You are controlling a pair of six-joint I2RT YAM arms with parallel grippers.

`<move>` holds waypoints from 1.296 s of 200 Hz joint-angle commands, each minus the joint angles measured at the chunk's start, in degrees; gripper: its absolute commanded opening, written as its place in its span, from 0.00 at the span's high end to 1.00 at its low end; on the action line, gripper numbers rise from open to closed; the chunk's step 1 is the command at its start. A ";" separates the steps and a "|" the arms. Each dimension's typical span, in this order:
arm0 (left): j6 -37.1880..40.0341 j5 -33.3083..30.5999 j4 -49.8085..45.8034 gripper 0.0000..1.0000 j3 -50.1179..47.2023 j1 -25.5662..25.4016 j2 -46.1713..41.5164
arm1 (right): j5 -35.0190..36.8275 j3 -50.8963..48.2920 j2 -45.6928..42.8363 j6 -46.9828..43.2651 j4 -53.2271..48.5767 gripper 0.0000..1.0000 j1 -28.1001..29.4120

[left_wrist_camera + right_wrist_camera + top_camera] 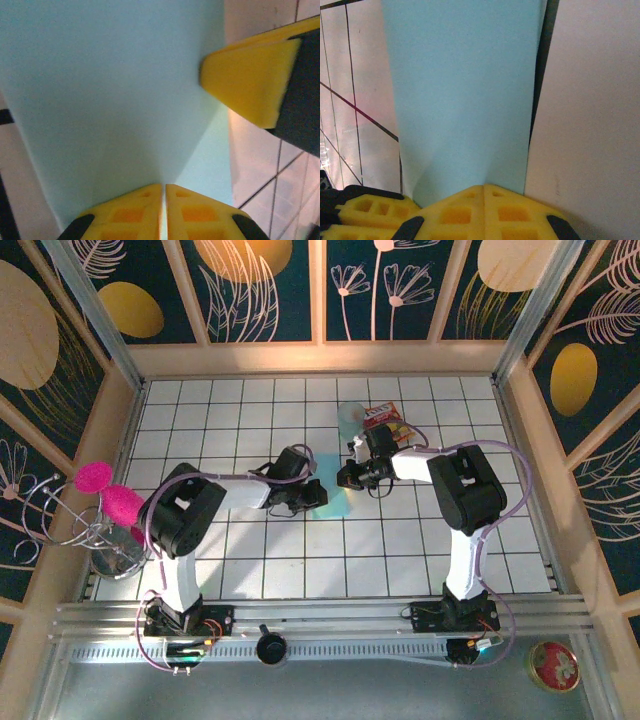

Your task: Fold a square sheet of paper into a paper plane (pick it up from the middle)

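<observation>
Left gripper [164, 189]: slightly open, right gripper [484, 187]: pinching | paper [105, 100]: one sheet

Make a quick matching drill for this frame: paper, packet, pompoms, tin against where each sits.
1 paper
2 packet
3 pompoms
4 tin

a off the tiles, left
b pinched by right gripper
c off the tiles, near right
d on the tiles, far side

Pairs: 1-b, 2-d, 3-a, 4-c
</observation>
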 commanded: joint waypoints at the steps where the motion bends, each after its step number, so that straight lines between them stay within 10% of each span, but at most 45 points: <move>1: 1.48 0.25 -2.91 0.88 -1.24 -0.19 1.76 | 16.13 -4.12 6.98 -0.14 -6.58 0.97 -2.14; 121: 11.20 -2.02 -17.20 0.87 -8.60 -0.21 -10.62 | 17.48 -4.27 7.56 1.26 -6.50 0.97 -2.15; 170: 6.88 -6.05 -7.95 0.81 -3.02 1.59 -16.11 | 11.10 -3.02 1.38 6.18 -3.08 0.94 -0.77; 259: 1.39 -2.74 0.52 0.68 5.92 3.26 -3.60 | 13.73 -11.87 -17.82 17.81 4.47 0.52 0.54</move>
